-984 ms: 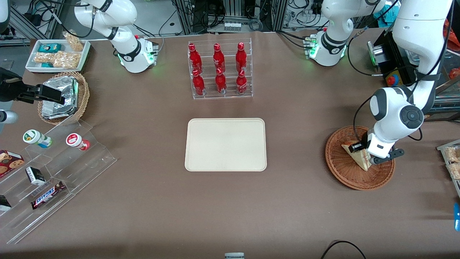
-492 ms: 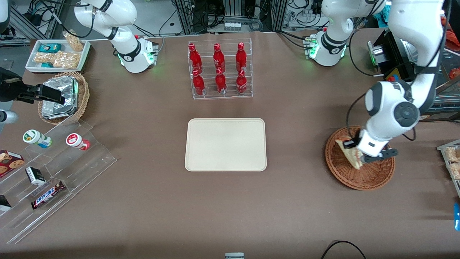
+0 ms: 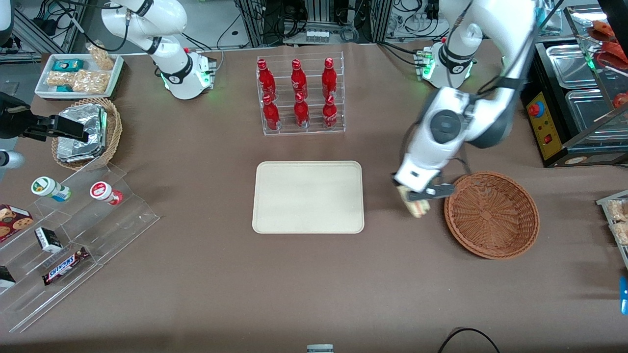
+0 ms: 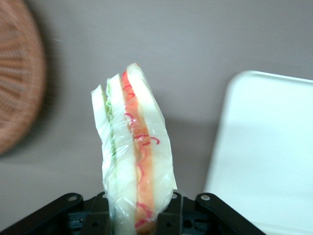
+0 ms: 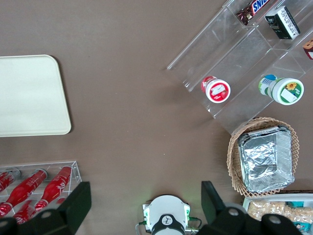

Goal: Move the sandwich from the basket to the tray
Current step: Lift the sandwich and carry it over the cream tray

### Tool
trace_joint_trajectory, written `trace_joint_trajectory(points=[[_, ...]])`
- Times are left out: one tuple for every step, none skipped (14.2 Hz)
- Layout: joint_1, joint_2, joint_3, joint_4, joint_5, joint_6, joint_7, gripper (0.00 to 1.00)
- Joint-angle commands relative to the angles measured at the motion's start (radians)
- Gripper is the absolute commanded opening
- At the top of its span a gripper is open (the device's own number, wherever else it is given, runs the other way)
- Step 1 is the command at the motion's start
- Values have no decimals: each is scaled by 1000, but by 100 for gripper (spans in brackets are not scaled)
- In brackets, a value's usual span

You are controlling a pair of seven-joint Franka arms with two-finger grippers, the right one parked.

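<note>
A: How far along is it?

B: About midway, by the look of it. The sandwich [image 3: 416,206] is out of the basket [image 3: 491,214], clenched in the tool [image 3: 421,197] above the bare tabletop [image 3: 392,274], between the basket and the tray [image 3: 308,197]. The carry to the tray and the release remain.

A: And the sandwich?

B: A plastic-wrapped wedge: pale bread, with green, orange and red layers along its edge [image 4: 135,161]. It is held by one end and leans slightly.
</note>
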Motion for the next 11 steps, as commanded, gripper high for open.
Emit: trace_joint_trajectory(points=[[-162, 248, 18, 266, 11, -26, -177, 17], [-204, 313, 18, 335, 13, -26, -212, 17], [-236, 349, 18, 371, 11, -24, -220, 17], [-259, 370, 18, 387, 11, -20, -220, 17], [-279, 383, 18, 393, 8, -17, -219, 18], [-299, 395, 18, 394, 7, -17, -213, 18], [-317, 404, 18, 394, 7, -11, -213, 18], [-336, 413, 18, 404, 7, -3, -216, 18], [-341, 416, 18, 408, 7, -3, -216, 18], [-345, 415, 18, 417, 5, -3, -210, 18], [-348, 413, 18, 427, 5, -3, -206, 18]])
